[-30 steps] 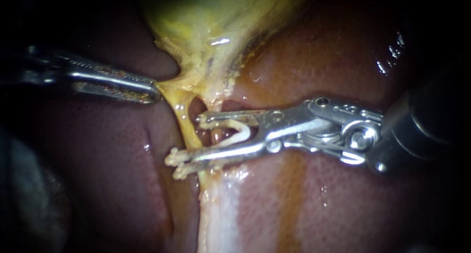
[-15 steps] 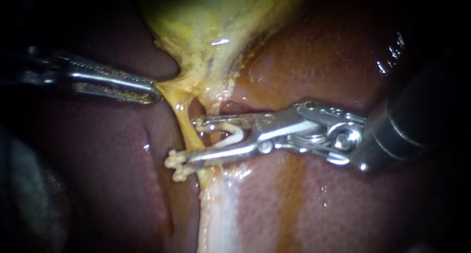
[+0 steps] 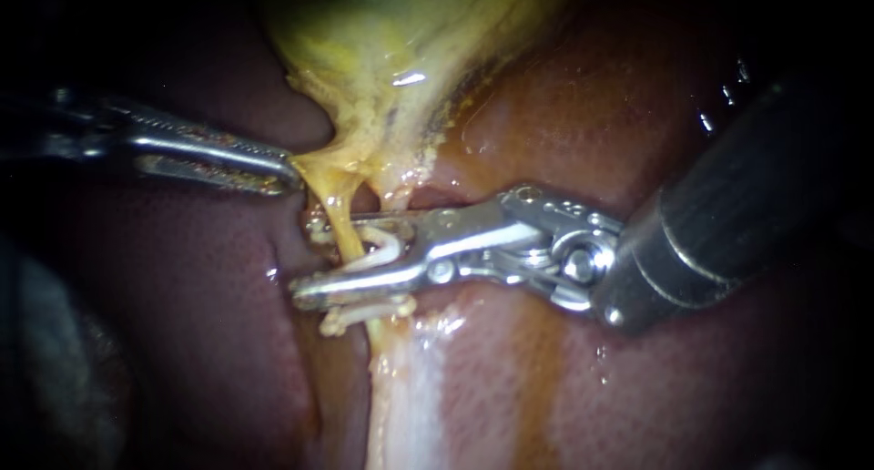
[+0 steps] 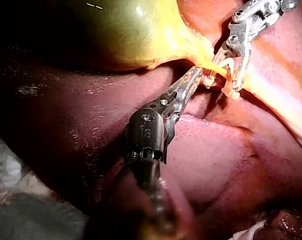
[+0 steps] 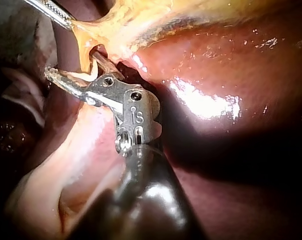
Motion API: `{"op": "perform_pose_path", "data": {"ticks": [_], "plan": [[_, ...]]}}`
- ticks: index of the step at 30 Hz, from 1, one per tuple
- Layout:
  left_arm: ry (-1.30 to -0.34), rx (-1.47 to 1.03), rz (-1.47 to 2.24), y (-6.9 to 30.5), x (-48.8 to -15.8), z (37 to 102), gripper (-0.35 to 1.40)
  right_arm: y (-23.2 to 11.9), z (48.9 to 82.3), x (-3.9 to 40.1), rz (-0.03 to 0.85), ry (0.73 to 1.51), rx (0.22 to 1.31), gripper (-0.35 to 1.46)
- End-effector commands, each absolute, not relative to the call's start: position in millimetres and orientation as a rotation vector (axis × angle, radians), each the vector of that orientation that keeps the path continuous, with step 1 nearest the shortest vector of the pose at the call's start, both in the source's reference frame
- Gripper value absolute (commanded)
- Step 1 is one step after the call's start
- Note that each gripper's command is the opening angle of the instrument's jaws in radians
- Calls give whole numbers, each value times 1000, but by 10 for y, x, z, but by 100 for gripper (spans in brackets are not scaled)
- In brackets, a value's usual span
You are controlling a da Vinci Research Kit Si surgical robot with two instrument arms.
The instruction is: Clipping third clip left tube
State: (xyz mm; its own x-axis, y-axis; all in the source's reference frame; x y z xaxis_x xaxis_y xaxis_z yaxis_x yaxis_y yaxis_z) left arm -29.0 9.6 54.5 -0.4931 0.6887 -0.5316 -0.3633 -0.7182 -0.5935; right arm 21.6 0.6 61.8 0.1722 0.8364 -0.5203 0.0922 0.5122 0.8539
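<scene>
The yellow-green gallbladder point(image 3: 391, 33) narrows into two tubes over the liver point(image 3: 637, 397). My left instrument point(image 3: 288, 175) comes in from the left, jaws shut on yellow tissue at the gallbladder's neck, pulling it leftward. My right instrument point(image 3: 306, 260) has open jaws straddling the left tube point(image 3: 339, 226), with a white clip point(image 3: 387, 248) seated between them. Another white clip point(image 3: 362, 313) sits across the tube just below the lower jaw. In the left wrist view my left instrument point(image 4: 198, 76) holds the yellow tissue beside my right instrument point(image 4: 226, 75).
A pale band of tissue point(image 3: 410, 388) runs down from the tubes over the liver. The right tube point(image 3: 393, 193) runs on down behind the upper jaw. In the right wrist view my right instrument point(image 5: 65, 75) lies low against the liver point(image 5: 216, 75).
My right instrument has slid leftward, so its jaws now reach past the left tube and the loaded clip surrounds it. The left instrument has held still.
</scene>
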Motion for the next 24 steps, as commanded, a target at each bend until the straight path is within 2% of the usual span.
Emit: {"op": "perform_pose_path", "data": {"ticks": [1,16,24], "plan": [[-545,-1039,2212,96,-290,545,-35,7,614,216,650,1314,916,49],[-544,-1039,2213,96,-290,548,-35,32,569,218,684,1388,956,46],[-544,-1040,2213,96,-290,548,-35,35,565,213,685,1388,960,30]]}}
